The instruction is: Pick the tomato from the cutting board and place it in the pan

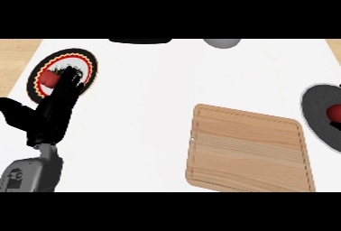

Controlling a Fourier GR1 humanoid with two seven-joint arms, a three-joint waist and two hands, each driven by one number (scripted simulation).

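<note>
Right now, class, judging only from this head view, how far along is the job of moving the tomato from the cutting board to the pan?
Looks done: the cutting board is bare, and a red tomato sits in the dark pan at the right edge. In hand: nothing clearly held; the left hand stretches over a patterned plate with a red item. Left: apparently nothing. The right hand's fingertips just show at the right edge.
</note>
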